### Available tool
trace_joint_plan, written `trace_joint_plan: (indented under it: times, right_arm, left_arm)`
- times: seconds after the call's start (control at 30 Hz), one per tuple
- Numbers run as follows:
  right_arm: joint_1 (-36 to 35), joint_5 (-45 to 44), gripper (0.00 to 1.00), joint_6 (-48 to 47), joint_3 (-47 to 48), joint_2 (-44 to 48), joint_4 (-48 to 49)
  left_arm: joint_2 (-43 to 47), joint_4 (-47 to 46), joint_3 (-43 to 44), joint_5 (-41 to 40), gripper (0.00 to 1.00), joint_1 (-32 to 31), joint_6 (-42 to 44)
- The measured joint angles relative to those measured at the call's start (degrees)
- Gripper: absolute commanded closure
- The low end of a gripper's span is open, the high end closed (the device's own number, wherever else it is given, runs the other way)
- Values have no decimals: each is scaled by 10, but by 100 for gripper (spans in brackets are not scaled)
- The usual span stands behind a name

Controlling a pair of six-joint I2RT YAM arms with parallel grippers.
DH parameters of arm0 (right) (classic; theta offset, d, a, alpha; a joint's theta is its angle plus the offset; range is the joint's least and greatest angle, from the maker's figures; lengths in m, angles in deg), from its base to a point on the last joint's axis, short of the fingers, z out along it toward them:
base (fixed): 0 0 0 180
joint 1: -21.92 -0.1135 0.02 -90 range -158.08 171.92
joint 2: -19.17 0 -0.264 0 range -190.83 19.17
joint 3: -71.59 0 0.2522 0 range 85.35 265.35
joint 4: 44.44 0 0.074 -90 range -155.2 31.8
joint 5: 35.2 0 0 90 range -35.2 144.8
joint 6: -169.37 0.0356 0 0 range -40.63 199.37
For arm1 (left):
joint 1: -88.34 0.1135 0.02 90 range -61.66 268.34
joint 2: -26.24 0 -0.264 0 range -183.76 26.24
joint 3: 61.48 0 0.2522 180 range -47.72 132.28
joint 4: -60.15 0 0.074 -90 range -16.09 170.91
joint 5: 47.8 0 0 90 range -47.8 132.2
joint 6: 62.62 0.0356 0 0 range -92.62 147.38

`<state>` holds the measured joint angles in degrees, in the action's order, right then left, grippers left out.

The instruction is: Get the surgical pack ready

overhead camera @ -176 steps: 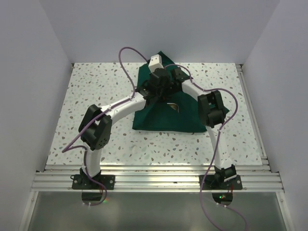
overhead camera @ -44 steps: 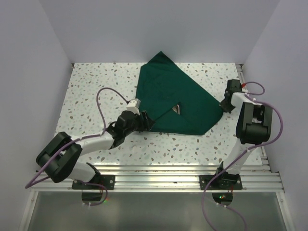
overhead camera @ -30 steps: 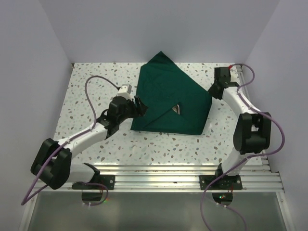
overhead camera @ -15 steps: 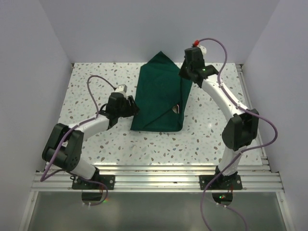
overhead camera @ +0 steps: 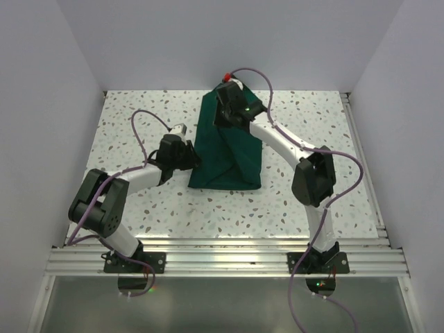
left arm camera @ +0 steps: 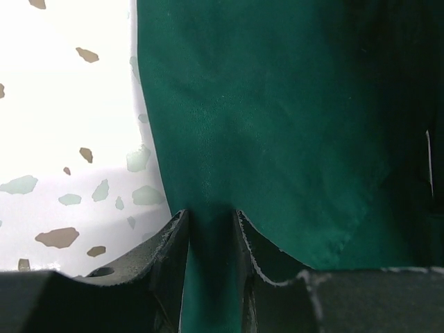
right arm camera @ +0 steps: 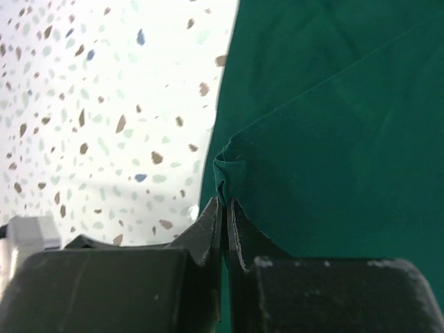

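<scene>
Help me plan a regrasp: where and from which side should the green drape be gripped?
Probably its left edge, from the left and low: the green drape's left side lies flat on the table, so only a border can be pinched there. The left gripper is partly open at that edge; the right gripper pinches a folded corner.

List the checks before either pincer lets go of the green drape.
1. Left pincer shut on the drape's left edge: no, partly open.
2. Right pincer shut on a bunched fold: ok.
3. Right flap folded over, no gap showing from above: ok.
4. Drape's far corner on the table: cannot tell, the right arm hides it.
5. Pincers apart from each other: ok.
</scene>
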<state>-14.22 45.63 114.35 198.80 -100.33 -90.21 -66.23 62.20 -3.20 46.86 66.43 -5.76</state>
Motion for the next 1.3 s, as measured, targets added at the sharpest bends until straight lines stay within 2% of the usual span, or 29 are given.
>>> trace_joint_plan:
  times: [0.23, 0.47, 0.57, 0.7, 0.93, 1.13, 1.23, 1.27, 1.3]
  right_arm:
    - [-44, 28, 100, 9, 21, -37, 16]
    - [-50, 61, 100, 35, 8, -67, 50]
    - [-50, 71, 100, 43, 1, -75, 63]
    - [-51, 77, 100, 52, -5, -81, 76]
    - [-53, 96, 100, 64, -7, -90, 104]
    - [-54, 117, 92, 75, -11, -107, 126]
    - [-55, 129, 77, 82, -16, -122, 137]
    - [-55, 134, 69, 85, -18, -125, 142]
    - [-56, 139, 66, 90, -24, -127, 148]
  left_arm:
    - [-5, -7, 1, 0, 66, 0, 0]
    - [-5, -7, 1, -4, 66, 0, 0]
    - [-5, -7, 1, -5, 62, 0, 0]
    - [9, -17, -14, -6, 51, 0, -3]
    - [95, -5, -56, -27, 48, 0, -7]
    - [154, 9, -73, -42, 47, 2, -13]
    - [173, 19, -84, -42, 47, 16, -18]
    - [180, 22, -88, -43, 47, 23, -18]
    - [186, 25, -93, -43, 47, 30, -19]
